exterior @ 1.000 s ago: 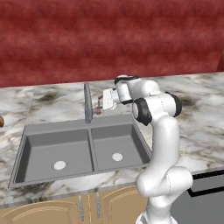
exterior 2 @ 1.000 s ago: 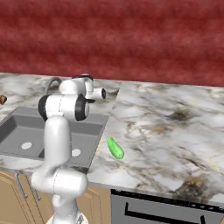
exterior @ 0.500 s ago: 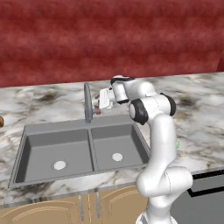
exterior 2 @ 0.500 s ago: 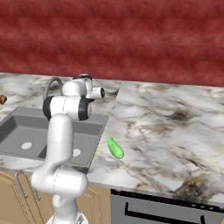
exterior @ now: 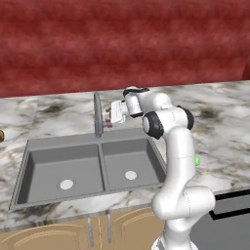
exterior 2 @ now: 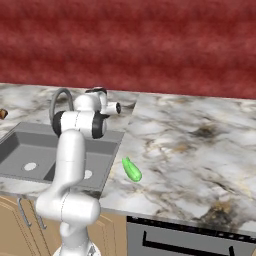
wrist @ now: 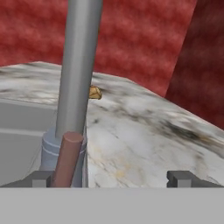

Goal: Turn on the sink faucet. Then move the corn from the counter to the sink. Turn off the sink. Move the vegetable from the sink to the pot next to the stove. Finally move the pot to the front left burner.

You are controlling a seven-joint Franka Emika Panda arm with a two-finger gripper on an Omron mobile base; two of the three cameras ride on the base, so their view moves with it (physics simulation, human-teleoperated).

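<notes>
The gripper (exterior: 111,117) stands wide open and holds nothing, its two dark tips spread far apart at the bottom of the hand view. It is held level at the base of the sink faucet (exterior: 97,114), just to the right of the spout in the left base view. In the hand view the faucet's grey column (wrist: 78,70) rises close in front of the gripper, toward its left side, and the reddish lever (wrist: 66,159) slants up from the collar just inside the left fingertip (wrist: 41,178); whether the tip touches the lever cannot be told. The right fingertip (wrist: 180,177) hangs over bare marble.

The sink (exterior: 46,161) lies in front of the faucet, a grey double basin with a round white drain in each half, and no water shows. The corn (exterior 2: 132,169) lies on the counter (exterior 2: 200,150) to the right of the sink, near the front edge and well apart from the gripper; it looks mostly bright green. In the left base view a green speck of it (exterior: 197,160) peeps out from behind the arm. A small brown lump (wrist: 95,92) sits on the marble beyond the faucet in the hand view. At the lower right of the right base view the grey front of a dishwasher (exterior 2: 190,240) shows below the counter edge.
</notes>
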